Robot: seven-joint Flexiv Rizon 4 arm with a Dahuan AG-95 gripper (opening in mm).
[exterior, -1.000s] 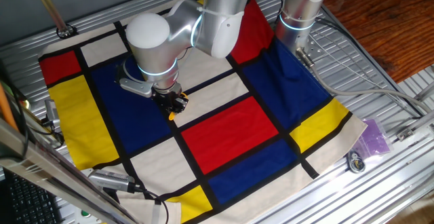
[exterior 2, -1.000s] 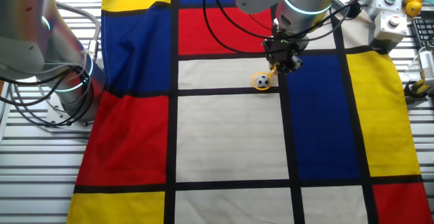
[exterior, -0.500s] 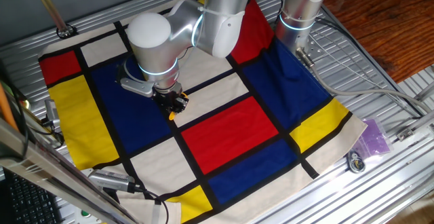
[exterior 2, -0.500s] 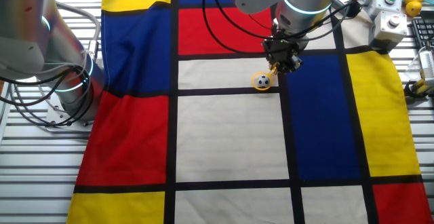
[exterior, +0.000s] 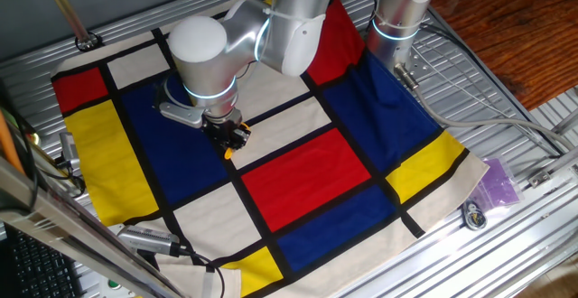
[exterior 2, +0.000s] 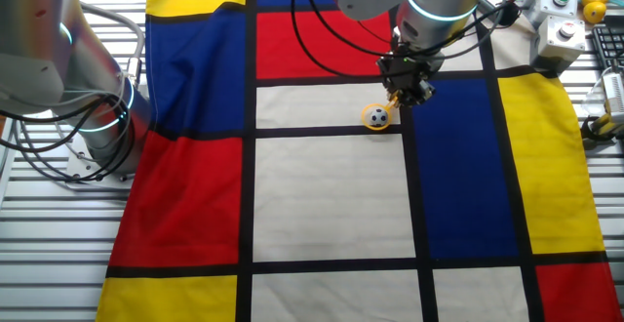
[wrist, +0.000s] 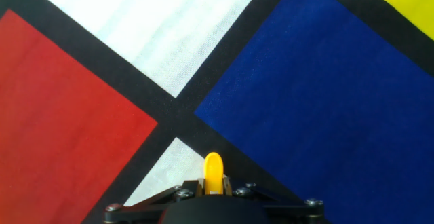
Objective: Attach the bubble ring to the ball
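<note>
Orange bubble ring (exterior 2: 377, 116) around ball (exterior 2: 378, 118)

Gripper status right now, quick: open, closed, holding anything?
Gripper: closed on the handle of the bubble ring, whose ring lies around the ball on the cloth.

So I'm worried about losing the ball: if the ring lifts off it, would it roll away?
Probably, if nudged. The ball is round and small, so likely light. For now the bubble ring encircles it on the flat cloth, which should hem it in. The gripper appears to pinch the ring's handle.
</note>
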